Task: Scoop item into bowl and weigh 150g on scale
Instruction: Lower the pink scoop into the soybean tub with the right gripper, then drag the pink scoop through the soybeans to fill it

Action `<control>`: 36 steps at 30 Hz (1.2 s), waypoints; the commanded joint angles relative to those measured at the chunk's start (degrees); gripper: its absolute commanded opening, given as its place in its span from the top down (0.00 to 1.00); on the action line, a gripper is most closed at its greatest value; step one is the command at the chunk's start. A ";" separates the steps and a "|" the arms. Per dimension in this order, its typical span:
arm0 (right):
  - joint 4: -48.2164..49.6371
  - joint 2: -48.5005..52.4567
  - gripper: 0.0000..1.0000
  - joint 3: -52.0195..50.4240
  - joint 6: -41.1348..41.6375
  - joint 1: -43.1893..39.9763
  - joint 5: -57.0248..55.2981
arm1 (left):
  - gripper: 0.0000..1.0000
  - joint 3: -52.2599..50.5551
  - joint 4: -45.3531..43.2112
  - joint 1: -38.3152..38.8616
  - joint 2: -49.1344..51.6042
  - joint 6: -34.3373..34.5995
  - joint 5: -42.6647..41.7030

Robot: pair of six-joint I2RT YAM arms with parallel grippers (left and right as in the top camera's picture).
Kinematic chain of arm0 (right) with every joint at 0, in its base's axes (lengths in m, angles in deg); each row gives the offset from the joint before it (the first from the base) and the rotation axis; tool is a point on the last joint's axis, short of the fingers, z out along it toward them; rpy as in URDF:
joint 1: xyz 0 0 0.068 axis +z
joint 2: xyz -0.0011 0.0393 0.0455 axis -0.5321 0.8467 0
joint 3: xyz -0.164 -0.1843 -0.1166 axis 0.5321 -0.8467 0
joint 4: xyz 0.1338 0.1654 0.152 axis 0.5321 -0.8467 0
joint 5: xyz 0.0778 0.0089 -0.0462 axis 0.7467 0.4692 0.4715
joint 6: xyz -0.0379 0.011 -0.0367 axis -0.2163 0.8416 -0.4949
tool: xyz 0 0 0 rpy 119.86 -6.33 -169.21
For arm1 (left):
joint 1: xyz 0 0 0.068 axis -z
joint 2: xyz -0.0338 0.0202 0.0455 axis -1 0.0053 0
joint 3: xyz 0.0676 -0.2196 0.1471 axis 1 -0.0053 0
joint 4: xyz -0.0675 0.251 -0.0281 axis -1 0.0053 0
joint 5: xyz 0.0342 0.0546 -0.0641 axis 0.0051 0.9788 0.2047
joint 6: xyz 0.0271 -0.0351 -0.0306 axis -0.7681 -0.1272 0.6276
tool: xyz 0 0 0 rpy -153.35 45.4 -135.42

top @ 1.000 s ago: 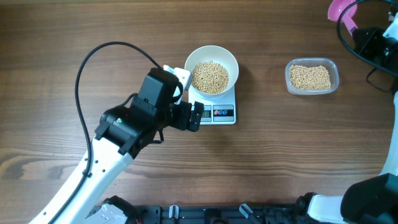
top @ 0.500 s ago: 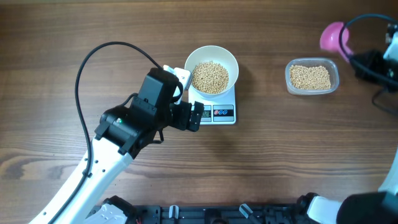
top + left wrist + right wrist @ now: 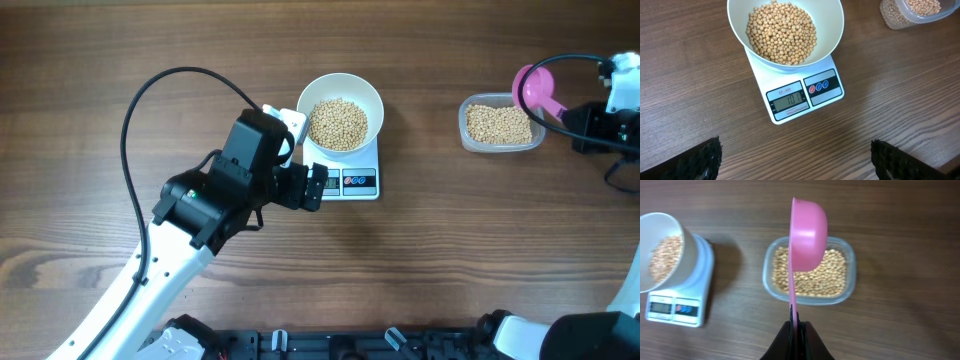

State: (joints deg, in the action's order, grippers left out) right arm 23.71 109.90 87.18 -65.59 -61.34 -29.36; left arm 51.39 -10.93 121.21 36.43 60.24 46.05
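Overhead: right jaws clamp pink scoop [image 3: 535, 88], tilted over tub [image 3: 502, 124]; left jaws wide.

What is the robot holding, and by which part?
The right pincer grips the pink scoop by the end of its handle. The left pincer is open, holding nothing.

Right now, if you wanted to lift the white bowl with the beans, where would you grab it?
Probably the rim, coming straight down from above with the open left fingers, one inside and one outside. The bowl is round, has no handle and overhangs the scale, so a side squeeze looks awkward. The beans sit low, leaving bare wall to pinch.
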 commanded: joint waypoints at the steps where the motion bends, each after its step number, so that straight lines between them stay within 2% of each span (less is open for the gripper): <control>1: 1.33 1.92 0.96 0.46 -1.14 1.22 -5.40 | 0.00 -0.26 -0.11 0.15 -0.42 0.55 0.94; 11: 0.74 7.85 0.96 0.46 1.77 9.66 -19.39 | 0.00 -0.26 -0.11 0.15 -0.42 0.55 0.94; 21: 1.88 10.95 0.96 0.46 8.59 14.53 -34.36 | 0.00 -0.26 -0.11 0.15 -0.42 0.55 0.94; 36: 2.19 13.88 0.96 0.46 9.42 14.62 -29.40 | 0.00 -0.26 -0.11 0.15 -0.42 0.55 0.94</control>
State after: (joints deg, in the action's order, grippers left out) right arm 25.87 122.51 87.18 -57.52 -46.91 -59.96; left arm 51.39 -10.91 121.21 36.43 60.24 46.05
